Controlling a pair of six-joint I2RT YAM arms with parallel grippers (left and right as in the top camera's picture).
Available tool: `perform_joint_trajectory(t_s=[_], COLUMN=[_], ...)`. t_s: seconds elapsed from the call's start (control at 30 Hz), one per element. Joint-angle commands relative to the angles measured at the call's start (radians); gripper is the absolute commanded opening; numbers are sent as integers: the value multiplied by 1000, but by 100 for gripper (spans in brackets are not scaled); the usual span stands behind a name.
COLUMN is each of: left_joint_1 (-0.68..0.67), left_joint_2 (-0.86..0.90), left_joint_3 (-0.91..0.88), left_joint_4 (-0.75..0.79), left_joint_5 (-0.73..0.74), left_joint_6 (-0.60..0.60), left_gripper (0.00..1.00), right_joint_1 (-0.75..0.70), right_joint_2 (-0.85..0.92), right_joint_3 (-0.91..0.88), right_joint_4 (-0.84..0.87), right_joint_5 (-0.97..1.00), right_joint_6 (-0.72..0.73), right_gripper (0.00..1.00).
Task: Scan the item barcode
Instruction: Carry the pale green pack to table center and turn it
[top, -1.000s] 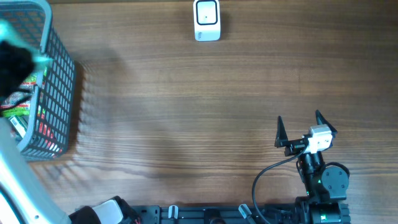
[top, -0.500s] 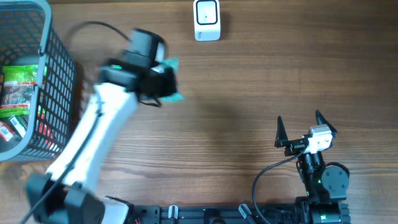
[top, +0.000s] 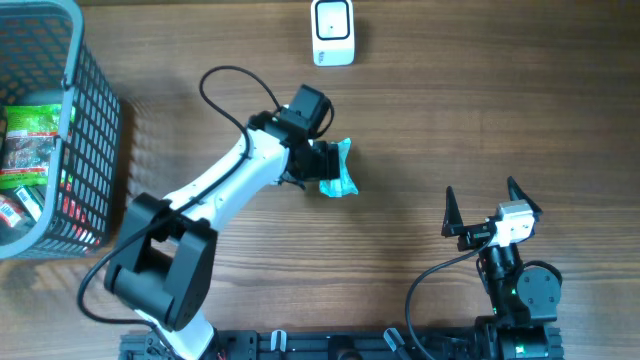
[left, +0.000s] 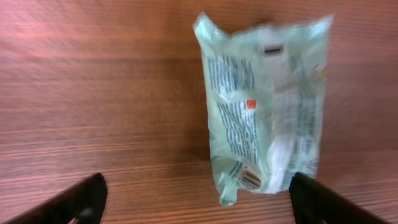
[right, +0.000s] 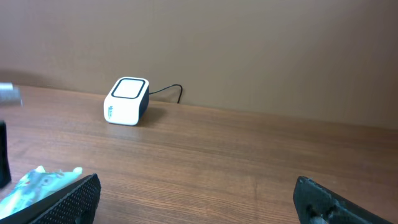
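The left pincer stood spread wide, its two dark fingers low at either edge of its own wrist view and closed on nothing. Just ahead of them the packet lay flat on the wooden table, nearer the right-hand finger. From overhead the left pincer was foreshortened under the arm, so the gap between its fingers was hard to read there. That view did place the packet near the middle of the table, well apart from the white scanner at the far edge and from the grey wire basket at the left, which held other packets.

The right pincer was spread wide and empty near its base. Its wrist view alone showed the scanner from the side, with a dark cable behind it, and a corner of the packet low at the left.

Only the left wrist view gave the packet's detail: a crinkled pale-green pouch with blue fine print, a white seam down its length, a small red square and a barcode facing up near its lower edge.
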Motion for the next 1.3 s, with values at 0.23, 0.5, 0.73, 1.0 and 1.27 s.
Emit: perform_joint_trajectory(t_s=[0.23, 0.5, 0.73, 1.0, 1.27], left_joint_1=[-51, -68, -72, -98, -117], left_joint_2=[-47, 82, 98, 150, 224], left_joint_3=[67, 67, 67, 60, 32], left_joint_4=[2, 20, 68, 54, 67], left_joint_5=[2, 73, 73, 72, 56], left_joint_6=[7, 8, 31, 30, 37], left_gripper=[7, 10, 4, 5, 56], right_joint_1=[2, 2, 2, 2, 2], right_joint_2=[-5, -5, -5, -5, -5], right_joint_3=[-1, -1, -1, -1, -1], right_joint_4=[5, 5, 5, 5, 5], right_joint_5=[-2, -2, -2, -2, -2], right_joint_6=[1, 1, 1, 1, 1], right_gripper=[100, 100, 100, 100, 100])
